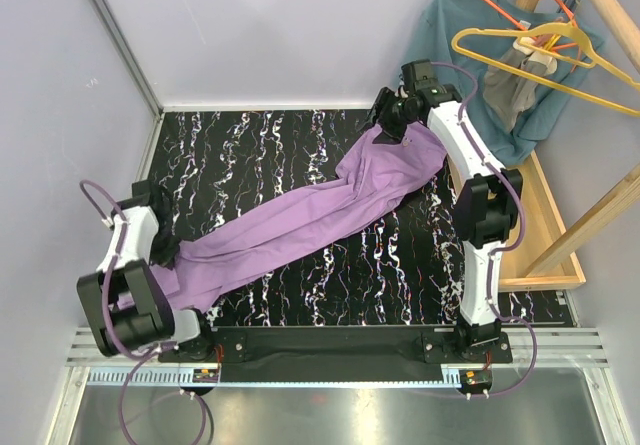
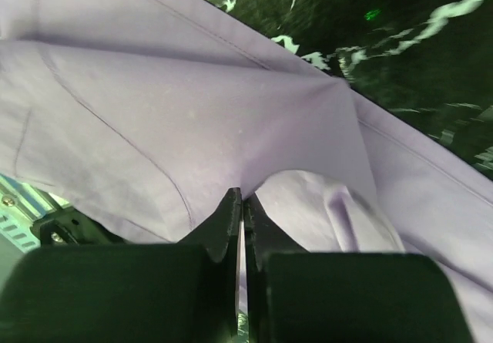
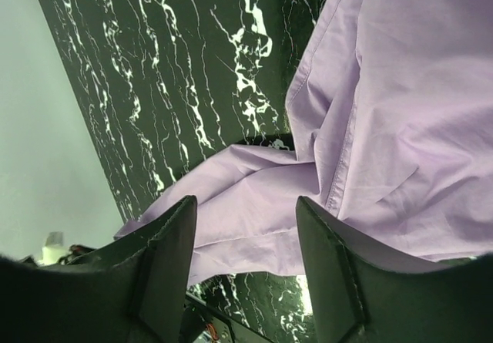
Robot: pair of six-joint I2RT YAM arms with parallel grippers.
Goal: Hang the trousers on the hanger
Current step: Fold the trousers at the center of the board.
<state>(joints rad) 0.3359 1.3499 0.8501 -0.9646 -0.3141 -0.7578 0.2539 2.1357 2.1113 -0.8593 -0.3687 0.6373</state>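
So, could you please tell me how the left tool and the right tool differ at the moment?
The left tool has its fingers pressed together on a fold of the trousers; the right tool has its fingers partly open, gripping nothing. The left tool sits at the trousers' near end, the right tool at their far end. Both are at the lilac cloth.

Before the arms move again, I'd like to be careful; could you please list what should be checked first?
1. Left claw shut on the trousers: ok.
2. Right claw gripping cloth: not ok, its jaws stand open over the cloth.
3. Yellow hanger in view, hanging on the wooden rack: ok.
4. Waistband found: cannot tell, none shows.
5. Trousers apart from the hanger: ok.
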